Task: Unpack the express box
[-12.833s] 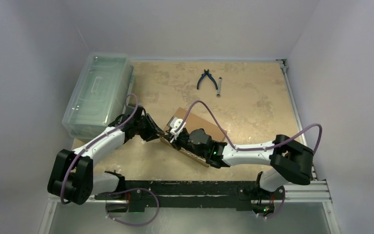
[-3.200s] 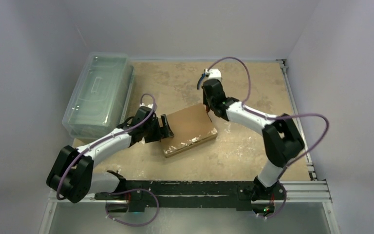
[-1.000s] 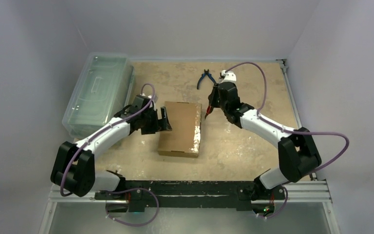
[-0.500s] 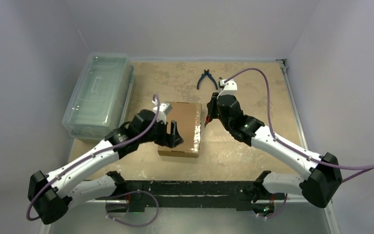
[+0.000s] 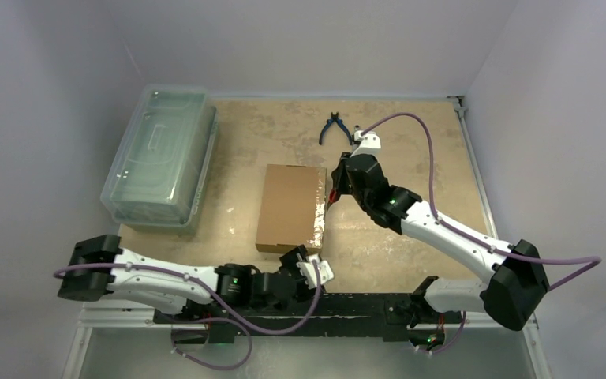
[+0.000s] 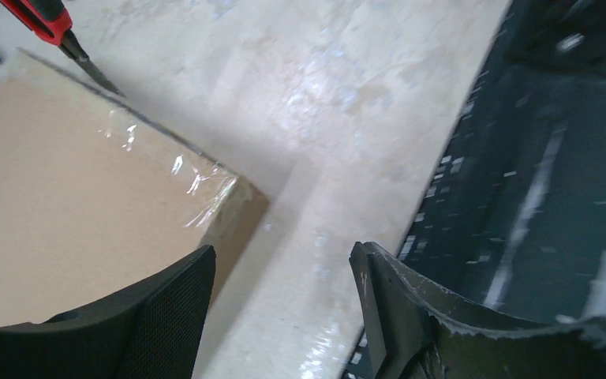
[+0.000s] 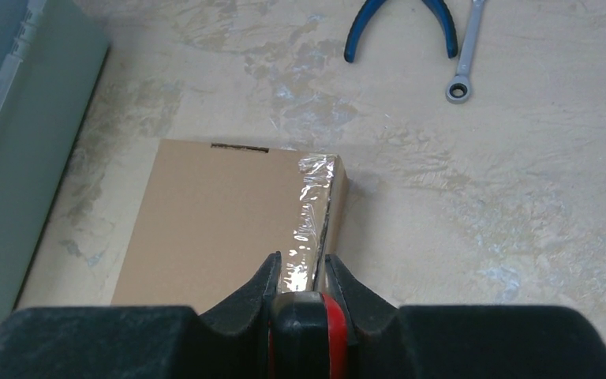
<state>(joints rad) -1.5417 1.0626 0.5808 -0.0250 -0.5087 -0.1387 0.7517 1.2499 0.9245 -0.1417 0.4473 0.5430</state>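
Tabletop (image 5: 410,158), mottled beige, bears express box (image 5: 288,205) between pale walls (image 5: 308,47).

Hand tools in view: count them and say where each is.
3. Blue-handled pliers at the table's far side; a wrench beside them; a red-handled knife in the right pincer, blade at the express box's taped edge. The lidded bin may hide more.

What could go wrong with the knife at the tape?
The box is not clamped: the left gripper stands open at its near corner, so the knife in the right gripper may shove it aside. The taped edge runs toward the left gripper; a long cut could reach its fingers. A deep blade might damage hidden contents.
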